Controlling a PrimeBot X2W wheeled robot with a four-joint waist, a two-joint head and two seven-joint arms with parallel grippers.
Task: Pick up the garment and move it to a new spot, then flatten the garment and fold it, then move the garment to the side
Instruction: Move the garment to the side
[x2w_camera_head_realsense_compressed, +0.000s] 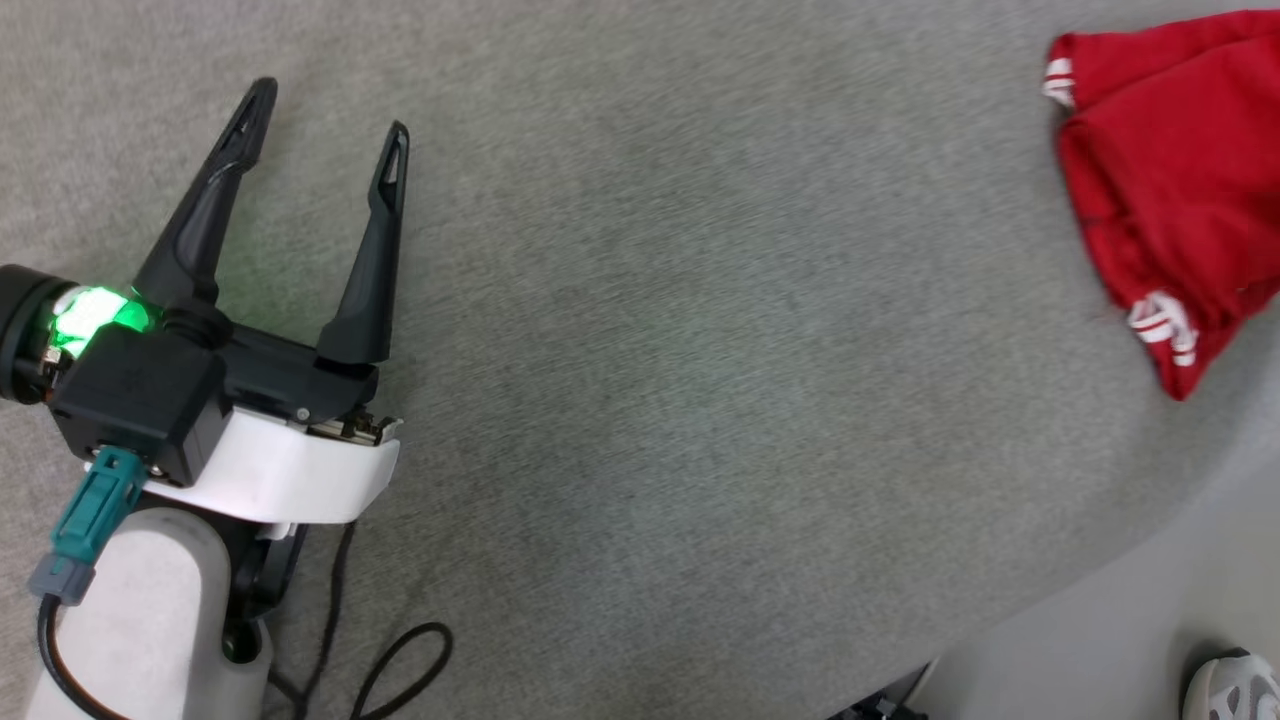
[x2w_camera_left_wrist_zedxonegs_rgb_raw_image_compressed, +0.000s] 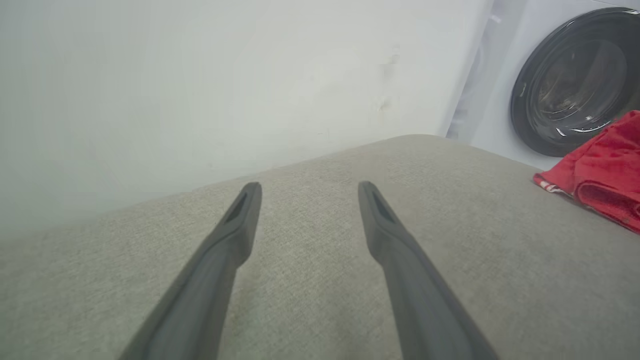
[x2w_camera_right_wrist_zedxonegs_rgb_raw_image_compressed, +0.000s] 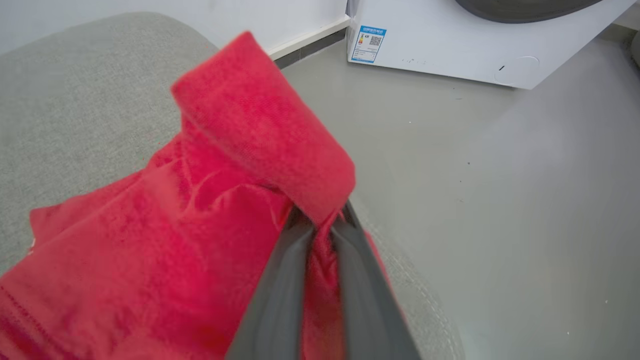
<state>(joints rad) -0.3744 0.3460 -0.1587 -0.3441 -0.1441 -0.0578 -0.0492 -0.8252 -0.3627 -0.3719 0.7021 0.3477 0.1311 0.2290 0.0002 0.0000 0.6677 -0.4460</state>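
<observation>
The garment (x2w_camera_head_realsense_compressed: 1170, 170) is a bright red shirt with white striped sleeve ends, bunched at the far right of the grey fabric surface (x2w_camera_head_realsense_compressed: 700, 350). In the right wrist view my right gripper (x2w_camera_right_wrist_zedxonegs_rgb_raw_image_compressed: 322, 215) is shut on a fold of the garment (x2w_camera_right_wrist_zedxonegs_rgb_raw_image_compressed: 210, 200), which drapes down to the left onto the surface. My left gripper (x2w_camera_head_realsense_compressed: 325, 110) stands open over bare grey fabric at the left, far from the shirt, with nothing between its fingers. In the left wrist view the same open left gripper (x2w_camera_left_wrist_zedxonegs_rgb_raw_image_compressed: 305, 187) points toward a white wall, and the garment (x2w_camera_left_wrist_zedxonegs_rgb_raw_image_compressed: 600, 175) lies at the right edge.
A white washing machine (x2w_camera_left_wrist_zedxonegs_rgb_raw_image_compressed: 565, 85) with a dark round door stands beyond the surface. Grey floor (x2w_camera_right_wrist_zedxonegs_rgb_raw_image_compressed: 500, 200) lies past the surface's rounded edge. A person's shoe (x2w_camera_head_realsense_compressed: 1230, 685) shows at the lower right. A black cable (x2w_camera_head_realsense_compressed: 400, 660) loops near my left arm.
</observation>
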